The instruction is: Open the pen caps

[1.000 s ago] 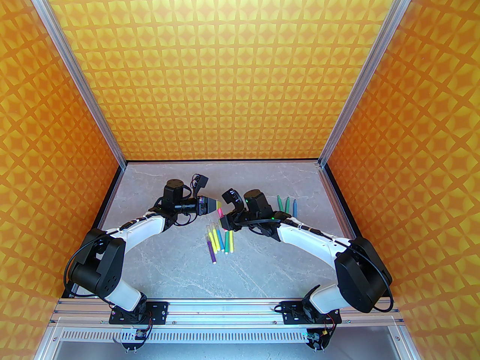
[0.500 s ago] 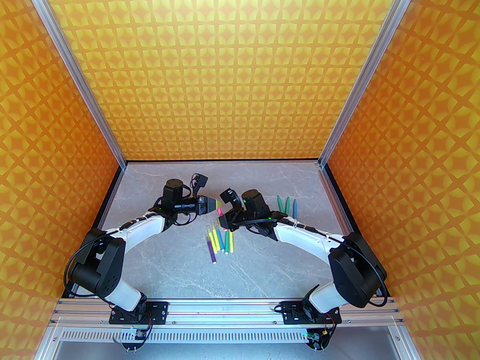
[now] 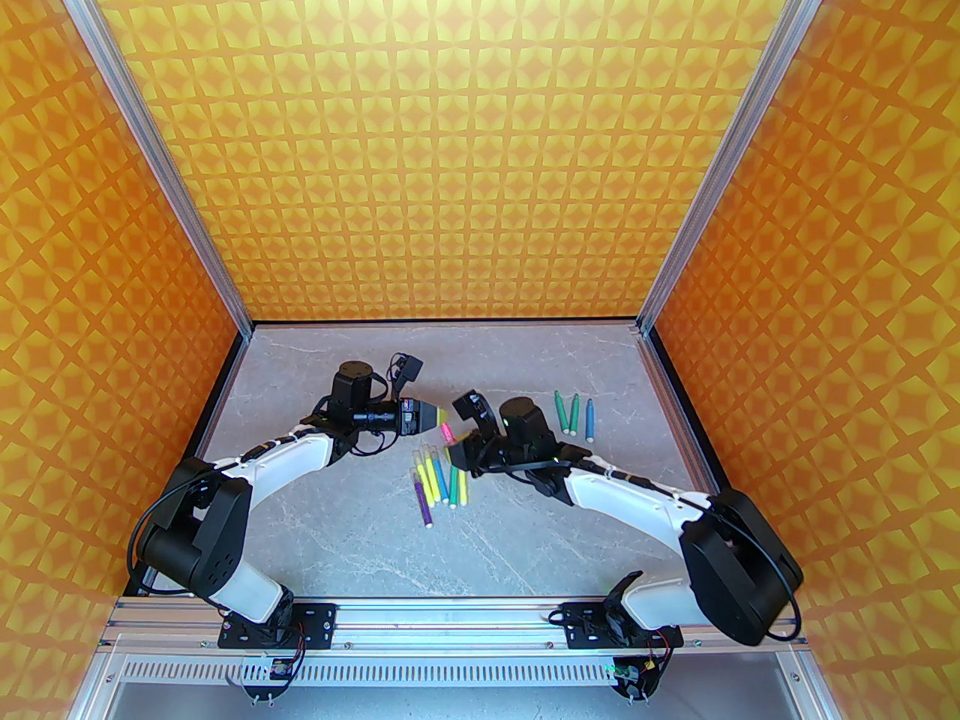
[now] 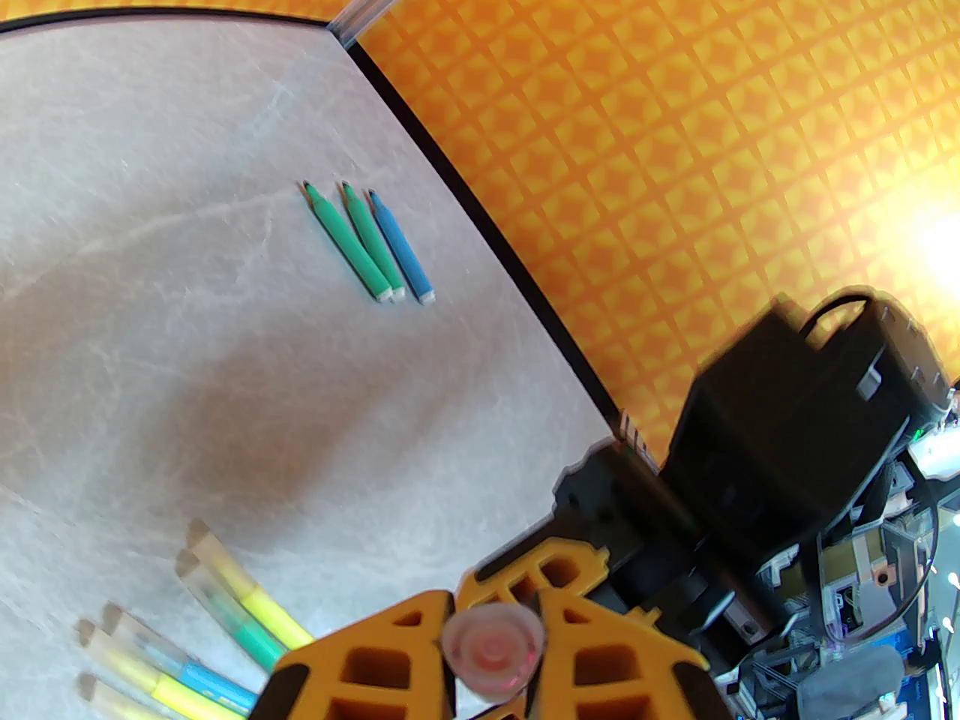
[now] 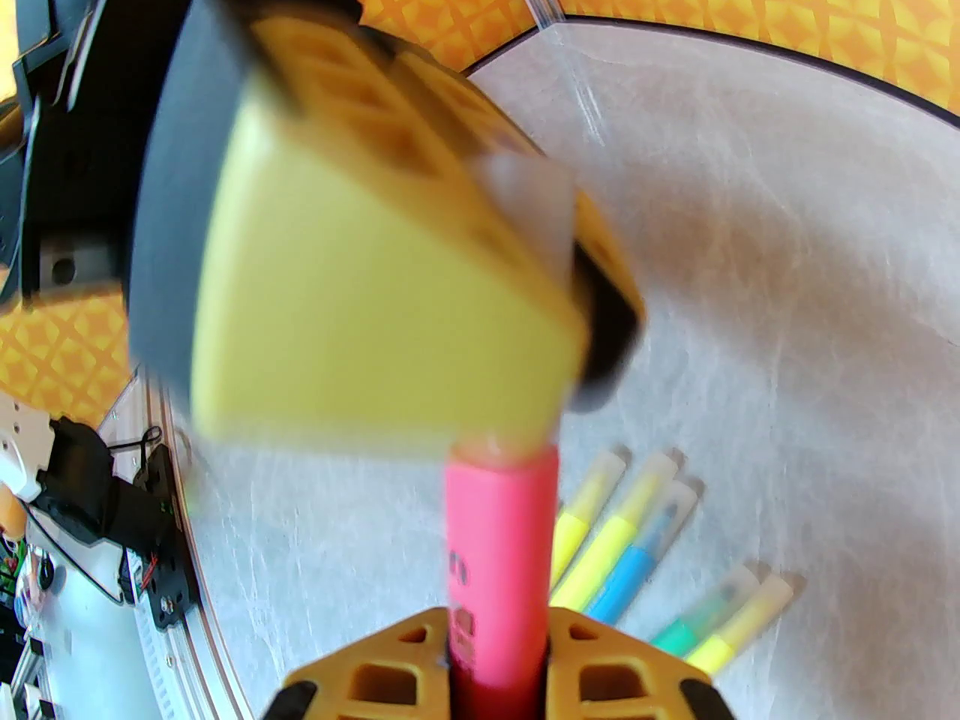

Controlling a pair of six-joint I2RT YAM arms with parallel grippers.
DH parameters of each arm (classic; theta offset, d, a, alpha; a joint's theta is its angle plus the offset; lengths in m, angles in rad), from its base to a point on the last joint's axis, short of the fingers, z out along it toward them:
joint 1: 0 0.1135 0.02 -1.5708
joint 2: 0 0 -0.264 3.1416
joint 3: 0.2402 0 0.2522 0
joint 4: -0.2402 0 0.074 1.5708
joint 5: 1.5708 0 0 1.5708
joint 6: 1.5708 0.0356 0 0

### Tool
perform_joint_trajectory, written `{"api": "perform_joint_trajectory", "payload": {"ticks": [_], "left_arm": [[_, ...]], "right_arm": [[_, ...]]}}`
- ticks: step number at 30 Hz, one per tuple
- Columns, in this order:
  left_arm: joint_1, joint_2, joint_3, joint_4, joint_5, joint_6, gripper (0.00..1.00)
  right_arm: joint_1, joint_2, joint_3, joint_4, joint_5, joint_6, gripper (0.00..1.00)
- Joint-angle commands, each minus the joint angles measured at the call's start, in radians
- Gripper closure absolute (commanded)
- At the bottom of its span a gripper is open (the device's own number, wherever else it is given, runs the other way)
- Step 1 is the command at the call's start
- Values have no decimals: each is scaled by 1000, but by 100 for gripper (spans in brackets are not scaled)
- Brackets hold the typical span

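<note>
A pink pen (image 3: 446,430) hangs in the air between both grippers, above the middle of the table. My right gripper (image 5: 499,627) is shut on its pink barrel (image 5: 501,529). My left gripper (image 4: 493,631) is shut on the translucent pen cap (image 4: 491,653) at the barrel's upper end, where pink shows through the plastic. In the right wrist view the left fingers (image 5: 375,304) hide the joint, and the cap's end (image 5: 529,199) pokes out past them. In the top view the left gripper (image 3: 444,417) and right gripper (image 3: 452,443) nearly touch.
Several capped pens (image 3: 442,481) in yellow, blue, green and purple lie fanned just below the grippers, also visible beside the pink barrel (image 5: 645,537). Two green pens and a blue one (image 3: 574,413), without caps, lie in a row at the right rear (image 4: 367,244). Orange walls enclose the table.
Both grippers, still joined at the pink pen, have shifted a little right and toward the near edge. The right arm's elbow swung out to the right.
</note>
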Motion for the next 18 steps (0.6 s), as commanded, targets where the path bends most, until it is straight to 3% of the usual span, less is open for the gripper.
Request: {"api": "perform_joint_trajectory", "payload": {"ticks": [1,7,10,18], "left_arm": [[32,-17,43,68,-56,-47,100],[45,9,47,90,-59,-78,100],[49,-12,76,-107,-139,38,100],[50,-64,177,-622,-504,301,100]], "right_arm": [[2,-25,-47,-90,-9,-31,100],[2,-40,-63,-86,15,-31,100],[0,-32,-46,-117,118,-26,100],[-18,53,71,-228,392,19,100]]}}
